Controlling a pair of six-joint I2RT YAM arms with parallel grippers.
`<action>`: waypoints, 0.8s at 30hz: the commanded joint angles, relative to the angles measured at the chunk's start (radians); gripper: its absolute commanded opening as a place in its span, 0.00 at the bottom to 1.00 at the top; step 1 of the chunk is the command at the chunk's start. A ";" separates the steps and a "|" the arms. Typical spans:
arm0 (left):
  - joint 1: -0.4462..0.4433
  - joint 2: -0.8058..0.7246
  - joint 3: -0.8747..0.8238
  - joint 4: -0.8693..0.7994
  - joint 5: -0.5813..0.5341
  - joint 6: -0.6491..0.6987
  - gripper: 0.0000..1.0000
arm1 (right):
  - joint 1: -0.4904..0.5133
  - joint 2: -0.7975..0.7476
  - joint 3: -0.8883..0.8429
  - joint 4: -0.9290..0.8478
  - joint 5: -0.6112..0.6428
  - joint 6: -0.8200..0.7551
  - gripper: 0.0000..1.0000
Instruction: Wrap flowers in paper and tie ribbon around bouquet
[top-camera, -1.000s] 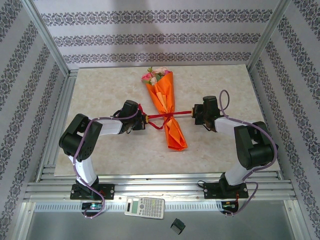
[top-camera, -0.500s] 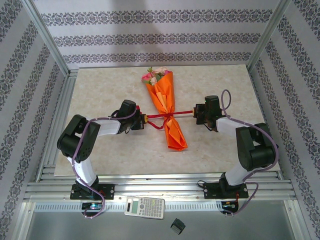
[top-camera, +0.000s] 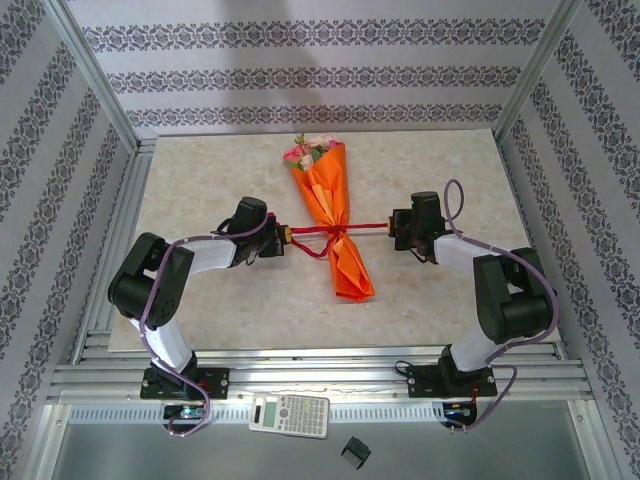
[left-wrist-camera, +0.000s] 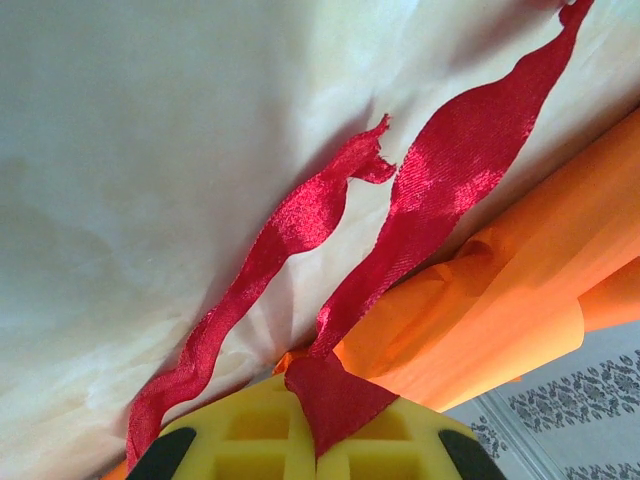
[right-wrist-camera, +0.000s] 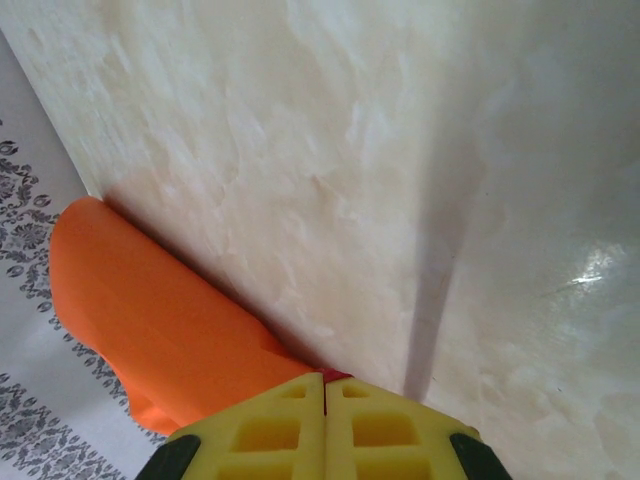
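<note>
bouquet (top-camera: 326, 192) lies cinched midway by taut dark red ribbon (top-camera: 366, 227).

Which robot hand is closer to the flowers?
Left. The left gripper sits just left of the flowers, closer to the robot; the right gripper sits farther to their right.
</note>
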 joint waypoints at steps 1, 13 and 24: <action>0.048 -0.023 -0.027 -0.090 -0.073 0.014 0.00 | -0.042 -0.043 0.004 -0.048 0.148 -0.021 0.00; 0.053 -0.037 -0.037 -0.097 -0.070 0.023 0.00 | -0.078 -0.082 -0.002 -0.095 0.161 -0.054 0.00; 0.052 -0.063 0.054 -0.171 -0.041 0.085 0.29 | 0.021 -0.043 0.088 -0.174 0.055 -0.032 0.17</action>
